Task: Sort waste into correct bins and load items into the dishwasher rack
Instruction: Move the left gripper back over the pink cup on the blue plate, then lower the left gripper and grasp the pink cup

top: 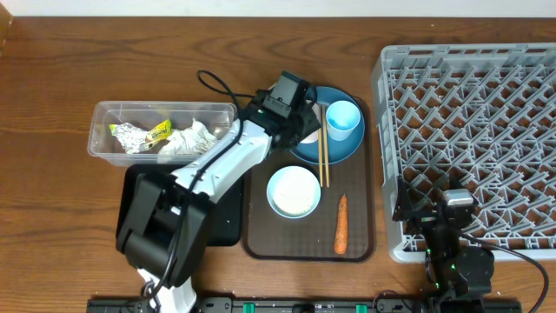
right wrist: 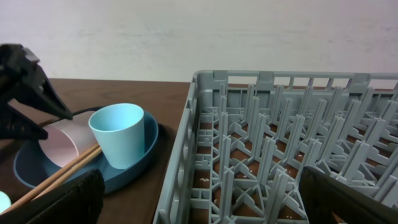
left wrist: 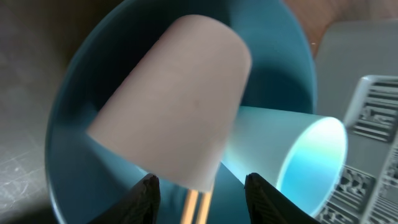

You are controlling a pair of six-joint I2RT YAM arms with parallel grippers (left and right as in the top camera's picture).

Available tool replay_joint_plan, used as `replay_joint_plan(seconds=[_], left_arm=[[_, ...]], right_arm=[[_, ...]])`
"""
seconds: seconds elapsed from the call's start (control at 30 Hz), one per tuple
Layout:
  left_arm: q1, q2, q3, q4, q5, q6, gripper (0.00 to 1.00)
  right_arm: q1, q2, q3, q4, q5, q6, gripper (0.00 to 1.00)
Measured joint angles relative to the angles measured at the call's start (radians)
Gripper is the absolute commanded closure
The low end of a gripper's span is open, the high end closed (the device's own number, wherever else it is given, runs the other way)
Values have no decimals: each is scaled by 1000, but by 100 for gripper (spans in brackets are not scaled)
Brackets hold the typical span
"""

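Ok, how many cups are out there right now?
2. The pink cup lies on its side on the blue plate; the light blue cup stands upright beside it on the same plate. None visible elsewhere.

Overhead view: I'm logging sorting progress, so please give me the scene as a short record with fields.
tub: wrapper and tissues inside
plate: blue cup upright, pink cup on its side, chopsticks partly on it
brown tray: holds plate, bowl, carrot
rack: nothing loaded in view
left gripper: open, over pink cup, no grip seen
right gripper: open, at rack's near corner
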Motion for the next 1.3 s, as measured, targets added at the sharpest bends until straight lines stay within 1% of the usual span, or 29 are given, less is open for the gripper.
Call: replay_joint_plan(seconds=[0.07, 0.17, 0.27, 0.3, 0.33, 0.47, 0.77, 0.93, 1.17, 1.3], left_arm=[[0, 21, 0, 10, -2, -13, 53], [2, 48, -1, 36, -7, -35, 65], [3, 53, -1, 58, -10, -44, 80], [2, 52, -1, 68, -9, -40, 81], [2, 52, -1, 73, -9, -39, 87], [2, 52, -1, 81, -8, -41, 93], [16, 44, 1, 90, -8, -29, 94], [22, 28, 1, 76, -9, 1, 94], [23, -22, 0, -9, -17, 60, 94], [23, -56, -1, -71, -20, 127, 94]], right_arm=[[0, 0, 0, 0, 0, 0, 1], [0, 0, 0, 0, 0, 0, 1], [0, 0, 0, 0, 0, 0, 1], [0, 0, 0, 0, 0, 0, 1], [0, 0, 0, 0, 0, 0, 1], [0, 0, 0, 0, 0, 0, 1], [0, 0, 0, 0, 0, 0, 1], [0, 0, 0, 0, 0, 0, 1], [0, 0, 0, 0, 0, 0, 1], [0, 0, 0, 0, 0, 0, 1]])
